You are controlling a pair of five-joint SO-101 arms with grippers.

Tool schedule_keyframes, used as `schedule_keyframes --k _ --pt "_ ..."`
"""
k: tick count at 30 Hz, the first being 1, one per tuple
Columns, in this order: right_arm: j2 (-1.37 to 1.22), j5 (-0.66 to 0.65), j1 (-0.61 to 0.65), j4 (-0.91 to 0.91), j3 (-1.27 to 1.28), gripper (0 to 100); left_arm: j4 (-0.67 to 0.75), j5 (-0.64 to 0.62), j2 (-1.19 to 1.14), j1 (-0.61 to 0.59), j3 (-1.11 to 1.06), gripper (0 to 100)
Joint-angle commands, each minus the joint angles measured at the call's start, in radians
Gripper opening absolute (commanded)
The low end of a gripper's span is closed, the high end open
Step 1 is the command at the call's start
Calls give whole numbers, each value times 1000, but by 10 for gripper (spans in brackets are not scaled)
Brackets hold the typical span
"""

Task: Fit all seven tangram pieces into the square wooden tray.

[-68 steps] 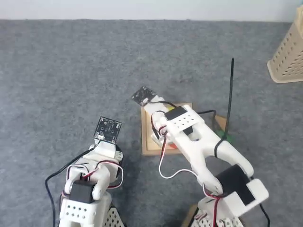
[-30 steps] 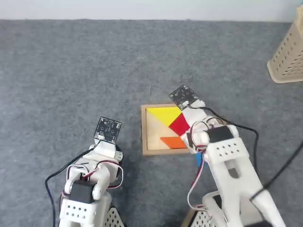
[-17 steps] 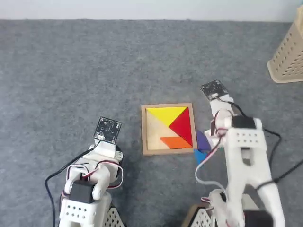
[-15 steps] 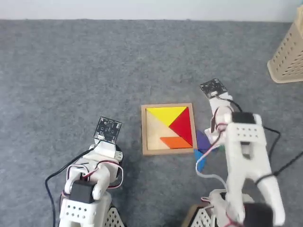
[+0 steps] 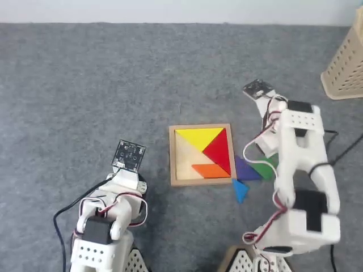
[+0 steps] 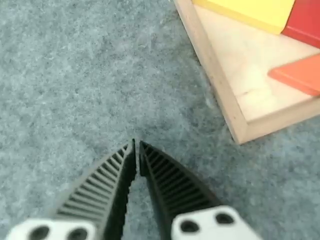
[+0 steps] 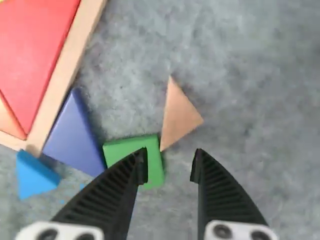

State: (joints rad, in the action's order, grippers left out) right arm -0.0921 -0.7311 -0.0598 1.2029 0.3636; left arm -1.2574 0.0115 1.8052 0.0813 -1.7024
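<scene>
Swinging rt off the tray (image 5: 172, 156), the right gripper (image 7: 170, 152) hung over the loose pcs on the desk, fingers (image 7: 125, 185) released, one over the green square (image 7: 117, 152). 3 pcs sat in the tray, 4 just beside it, so pickup looked next. The left gripper (image 6: 136, 145) sat clenched, empty, near the tray.

My grey counter (image 5: 113, 73) carries the wooden tray (image 5: 172, 156). Beside it I see a purple triangle (image 5: 245, 168), green square (image 5: 266, 170), blue triangle (image 5: 240, 191) and tan triangle (image 7: 177, 116); a basket (image 5: 346, 62) stands well apart.
</scene>
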Motion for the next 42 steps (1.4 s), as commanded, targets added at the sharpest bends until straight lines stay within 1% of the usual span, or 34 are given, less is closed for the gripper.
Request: schedule_keyframes --k 1,8,14,23,29,31,33,36,38,42 --pt "-45 -74 5 4 -89 160 -6 -8 20 -3 18 12" --pt "-116 -86 -2 -38 -147 160 -6 -8 20 -3 18 12" --pt "-168 -84 -2 -36 -224 160 -6 -8 20 -3 18 12" --pt "-334 -89 -4 -33 -304 157 -6 -8 20 -3 18 12" --pt "-315 -83 12 12 -299 144 -6 -8 20 -3 18 12" --pt "-294 -48 19 30 -299 81 -6 -8 20 -3 18 12" --pt "-266 18 28 41 -304 7 -6 -8 20 -3 18 12" --pt "-191 106 56 59 -301 18 -6 -8 20 -3 18 12" --pt "-125 164 91 85 -301 5 -6 -8 20 -3 18 12" --pt "44 272 200 140 -276 7 -6 -8 20 -3 18 12"
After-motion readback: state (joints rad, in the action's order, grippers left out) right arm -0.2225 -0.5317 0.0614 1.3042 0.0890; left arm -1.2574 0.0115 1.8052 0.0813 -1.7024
